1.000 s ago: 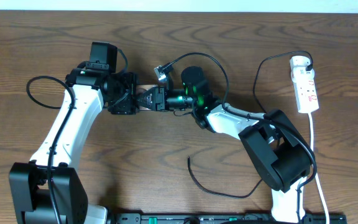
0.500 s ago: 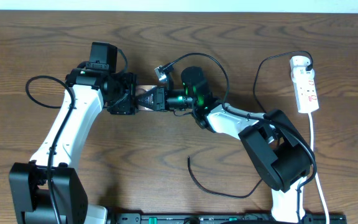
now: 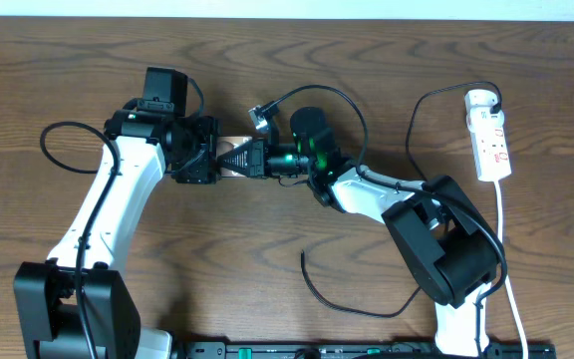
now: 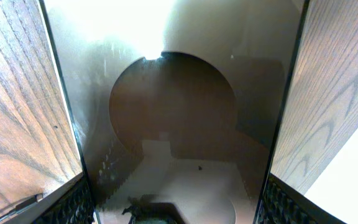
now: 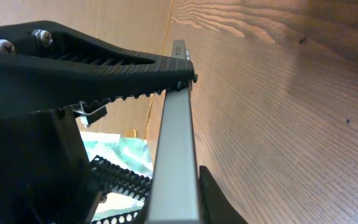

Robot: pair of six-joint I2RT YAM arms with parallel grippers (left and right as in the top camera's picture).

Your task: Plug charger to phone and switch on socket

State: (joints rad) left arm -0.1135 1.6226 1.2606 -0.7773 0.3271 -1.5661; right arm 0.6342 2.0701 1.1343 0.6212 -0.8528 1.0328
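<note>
Fingers point(image 4: 76, 205) of the left gripper point(image 3: 212, 158) sit against the two long edges of the phone point(image 4: 173, 112), so we read that gripper as closed on it, narrowed to the phone's width; the glossy dark face fills the left wrist view between them. From the right wrist we see the phone edge-on as a thin grey slab. The toothed upper finger point(image 5: 104, 68) of the left gripper presses onto its far end and the lower finger point(image 5: 219, 199) lies close against the other side, and the right gripper too looks clamped on it. Overhead, the phone is a brown sliver between the two grippers, left of the table's middle. The charger point(image 3: 303, 267) is well apart from it: its thin black cable lies loose on the wood beside the right arm point(image 3: 367, 194), its free end not in the phone. The socket point(image 3: 490, 140) lies at the far right, its white cord point(image 3: 507, 249) trailing toward the near edge. We see a dark wood-grain table point(image 3: 217, 259) and a pale strip point(image 3: 367, 8) beyond its far edge
</note>
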